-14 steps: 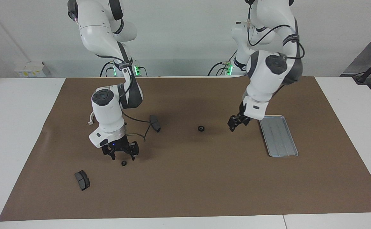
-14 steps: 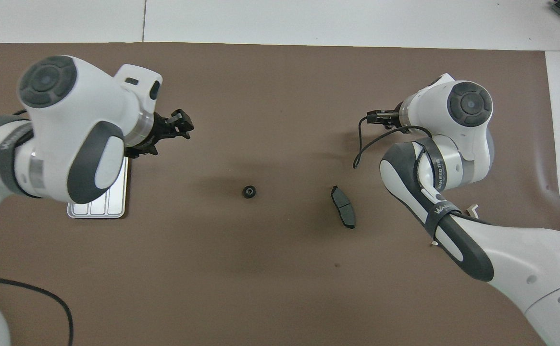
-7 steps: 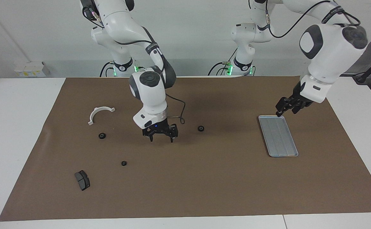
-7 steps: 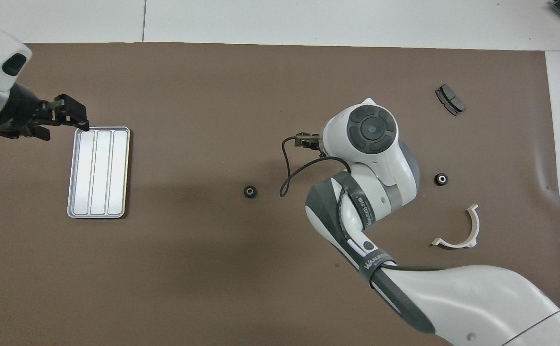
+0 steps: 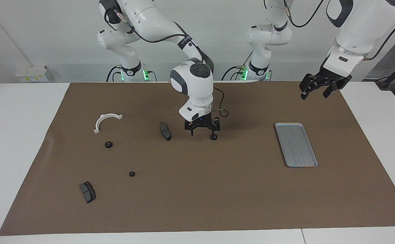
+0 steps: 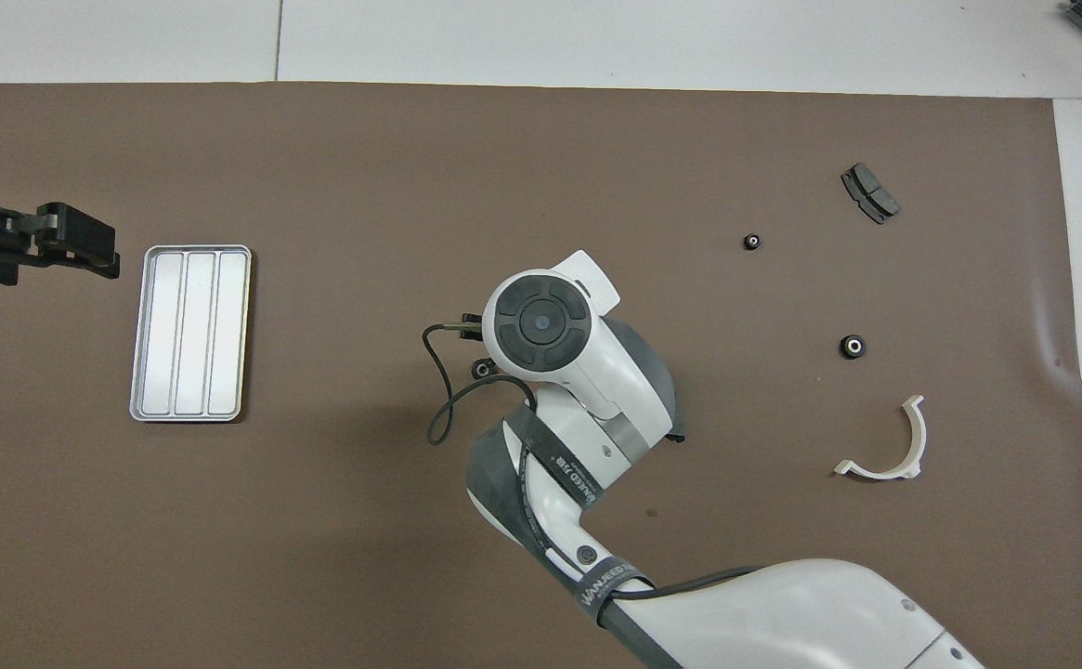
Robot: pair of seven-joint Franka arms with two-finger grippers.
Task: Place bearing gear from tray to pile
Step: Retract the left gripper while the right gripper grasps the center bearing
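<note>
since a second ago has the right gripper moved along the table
Yes. The right gripper has travelled toward the left arm's end of the table, from over the small gear to the bearing gear past the brake pad.

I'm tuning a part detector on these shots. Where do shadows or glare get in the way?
Facing view: the right gripper casts a soft dark patch on the brown mat beside the small black gear. Overhead view: the tray shines bright, nearly white, between its ridges, and the right arm leaves most of that gear in view. The left gripper hangs over the mat's edge.
</note>
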